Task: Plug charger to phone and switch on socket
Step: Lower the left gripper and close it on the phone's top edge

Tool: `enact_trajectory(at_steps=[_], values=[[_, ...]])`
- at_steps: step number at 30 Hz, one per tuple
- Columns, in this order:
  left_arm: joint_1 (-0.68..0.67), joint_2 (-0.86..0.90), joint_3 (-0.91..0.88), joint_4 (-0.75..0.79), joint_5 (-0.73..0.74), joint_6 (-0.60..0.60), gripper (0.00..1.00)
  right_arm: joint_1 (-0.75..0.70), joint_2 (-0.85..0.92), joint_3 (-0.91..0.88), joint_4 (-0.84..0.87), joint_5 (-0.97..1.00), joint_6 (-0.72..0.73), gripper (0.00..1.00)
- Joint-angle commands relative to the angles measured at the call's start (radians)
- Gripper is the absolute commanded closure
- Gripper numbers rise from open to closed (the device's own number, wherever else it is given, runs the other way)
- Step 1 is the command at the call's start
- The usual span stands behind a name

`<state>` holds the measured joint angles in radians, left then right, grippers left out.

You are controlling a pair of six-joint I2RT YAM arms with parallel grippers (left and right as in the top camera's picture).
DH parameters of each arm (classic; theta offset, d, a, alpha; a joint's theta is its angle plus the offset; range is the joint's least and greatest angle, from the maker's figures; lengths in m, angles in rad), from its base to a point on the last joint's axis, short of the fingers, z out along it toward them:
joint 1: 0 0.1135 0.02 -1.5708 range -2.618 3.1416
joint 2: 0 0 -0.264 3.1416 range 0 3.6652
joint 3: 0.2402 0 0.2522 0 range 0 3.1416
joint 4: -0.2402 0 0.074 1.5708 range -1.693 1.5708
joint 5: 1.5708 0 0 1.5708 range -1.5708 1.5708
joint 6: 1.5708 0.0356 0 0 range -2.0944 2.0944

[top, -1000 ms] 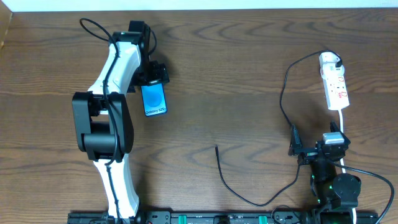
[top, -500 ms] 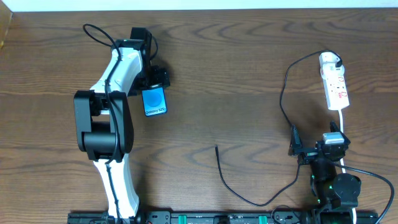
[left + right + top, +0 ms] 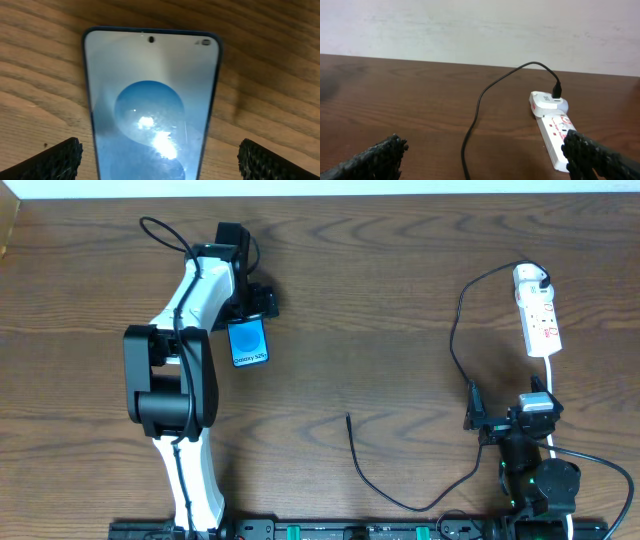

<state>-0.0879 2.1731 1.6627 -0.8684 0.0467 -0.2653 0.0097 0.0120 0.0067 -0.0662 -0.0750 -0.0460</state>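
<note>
One blue-screened, black-edged rectangular smartphone (image 3: 248,341) lying flat, one long thin black charger cable (image 3: 452,332) trailing, one white elongated power strip (image 3: 538,315) sitting, two robot arms (image 3: 190,290) reaching over one brown wooden table (image 3: 380,300).

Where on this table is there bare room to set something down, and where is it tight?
Bare wood lies between the phone and the charger, above its loose tip. The wood left of the left arm is free too. Crowded: the right side, where charger, socket and right gripper bunch.

- A dark brown wooden table (image 3: 380,300) with wavy grain fills the overhead view.
- A plain, pale, faintly mottled wall (image 3: 470,25) stands behind its far edge.
- Soft, even light falls across the wood.
</note>
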Motion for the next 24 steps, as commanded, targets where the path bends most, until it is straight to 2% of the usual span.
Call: enact_trajectory(at_steps=[1,5,24], values=[[-0.003,-0.003,-0.009,-0.001,-0.023,0.002,0.01,0.005,-0.007,-0.001,-0.003,-0.006,-0.011,0.01],[-0.003,-0.003,-0.013,-0.001,-0.074,0.001,0.01,0.005,-0.007,-0.001,-0.003,-0.006,-0.011,0.01],[-0.002,-0.003,-0.022,0.008,-0.074,0.001,0.01,0.005,-0.007,-0.001,-0.003,-0.006,-0.011,0.01]])
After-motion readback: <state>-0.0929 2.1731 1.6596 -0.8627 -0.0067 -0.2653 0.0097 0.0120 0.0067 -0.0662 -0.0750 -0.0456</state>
